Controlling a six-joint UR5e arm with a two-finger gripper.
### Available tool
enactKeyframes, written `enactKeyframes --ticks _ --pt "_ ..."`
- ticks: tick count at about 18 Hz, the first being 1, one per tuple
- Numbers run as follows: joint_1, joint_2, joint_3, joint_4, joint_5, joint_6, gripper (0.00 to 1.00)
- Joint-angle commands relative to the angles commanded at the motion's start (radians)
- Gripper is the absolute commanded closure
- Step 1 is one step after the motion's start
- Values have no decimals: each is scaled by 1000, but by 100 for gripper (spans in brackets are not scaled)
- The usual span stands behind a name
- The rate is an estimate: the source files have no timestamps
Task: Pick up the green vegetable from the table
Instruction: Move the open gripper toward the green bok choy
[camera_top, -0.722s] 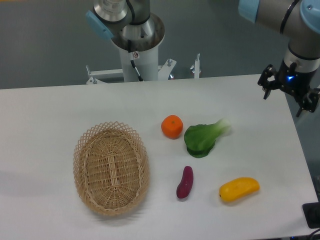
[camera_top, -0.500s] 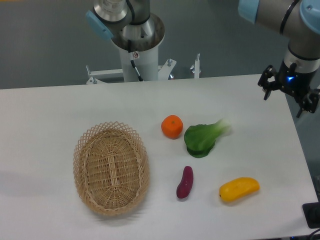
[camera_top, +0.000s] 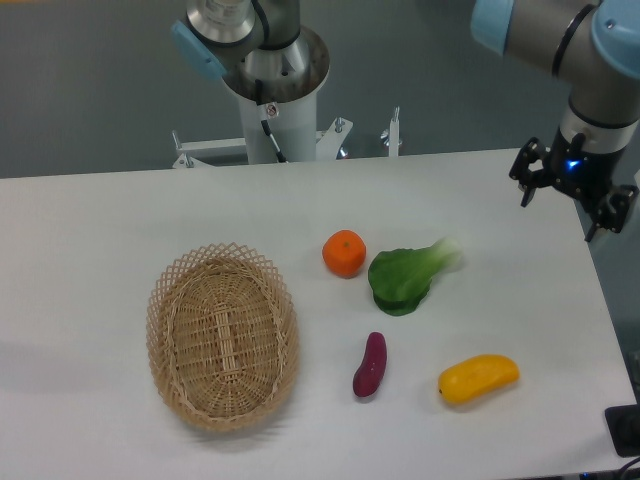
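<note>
The green vegetable (camera_top: 405, 277) lies on the white table (camera_top: 120, 220) right of centre, its dark leaves toward the front left and its pale stem pointing back right. My gripper (camera_top: 560, 208) hangs open and empty over the table's far right edge, well to the right of the vegetable and above table height. Its two dark fingers are spread apart, one (camera_top: 526, 180) at the left and one at the right.
An orange (camera_top: 344, 253) sits just left of the vegetable. A purple eggplant-like piece (camera_top: 370, 364) and a yellow mango-shaped piece (camera_top: 478, 378) lie in front of it. A wicker basket (camera_top: 222, 336) stands at the front left. The robot base (camera_top: 272, 90) stands behind the table.
My gripper has shifted slightly to the left over the right edge of the table. Everything on the table is where it was.
</note>
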Motion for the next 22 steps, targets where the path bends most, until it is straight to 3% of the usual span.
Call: enactKeyframes --ticks 5,11,14,17,21,22 --pt "-2 8 -138 138 2 17 0" --pt "9 8 -238 148 5 213 0" --pt "8 8 -253 145 2 226 0" --pt "2 6 -318 157 0 207 0" --pt "-2 -6 -417 356 -2 206 0" --pt "0 -5 -428 380 -5 206 0"
